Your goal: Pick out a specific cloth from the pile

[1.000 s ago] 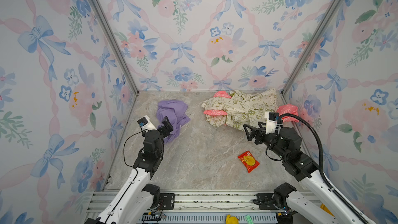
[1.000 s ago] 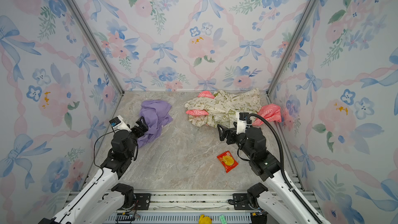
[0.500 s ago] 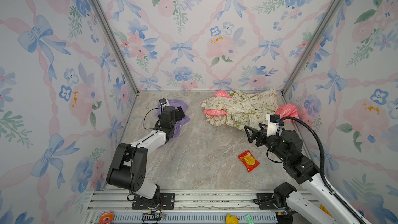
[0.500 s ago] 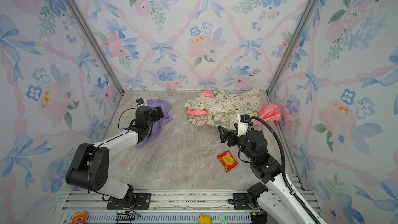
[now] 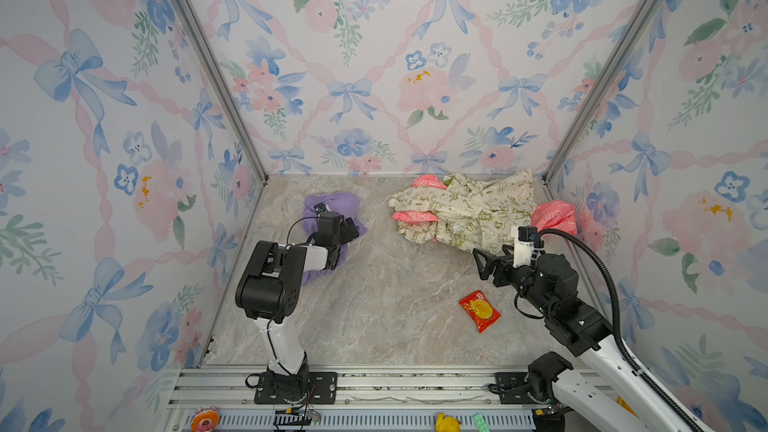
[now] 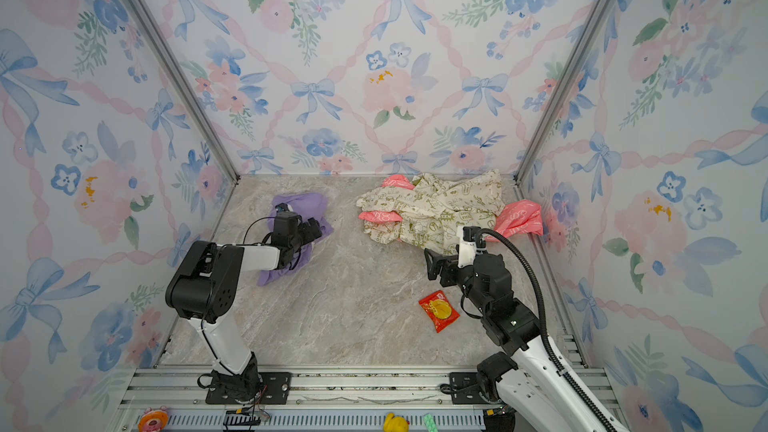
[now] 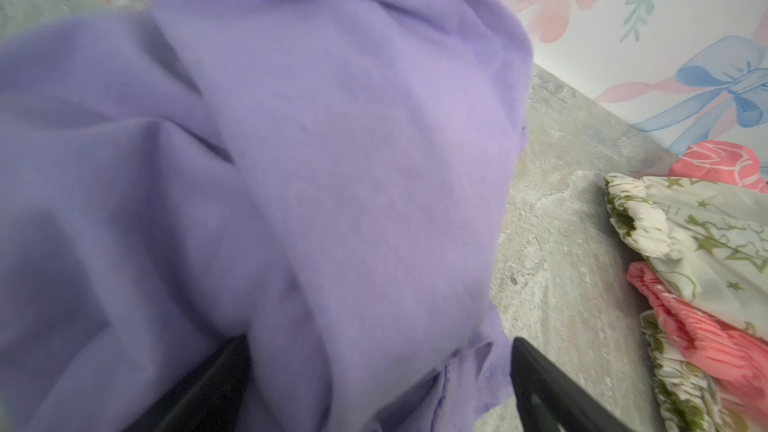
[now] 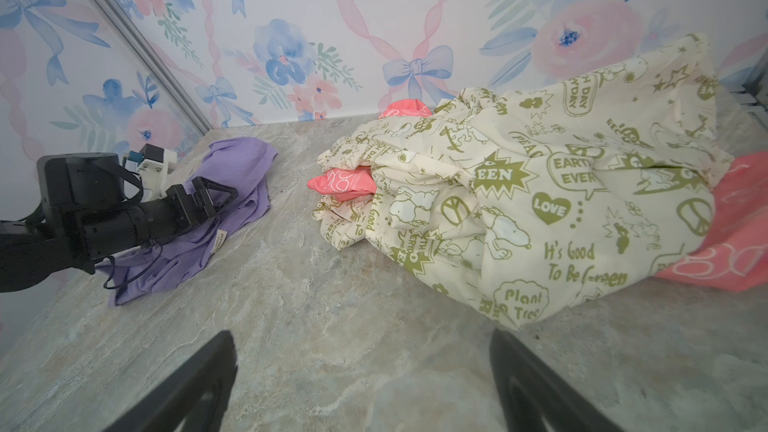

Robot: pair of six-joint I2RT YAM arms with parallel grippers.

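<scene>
Advanced onto lavender cloth (image 5: 332,203), left gripper (image 5: 352,227) spread wide; right gripper (image 5: 484,264) released; marble tabletop (image 5: 374,305), floral bow-print walls (image 5: 374,56)

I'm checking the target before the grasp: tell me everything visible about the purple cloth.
The purple cloth is plain lavender, soft and matte-looking, crumpled in loose folds on the marbled table near the back left corner. A small white label shows at one edge. It lies apart from the pile, bare table between. The left gripper is open over it, a fold lying between its fingers in the left wrist view.
</scene>
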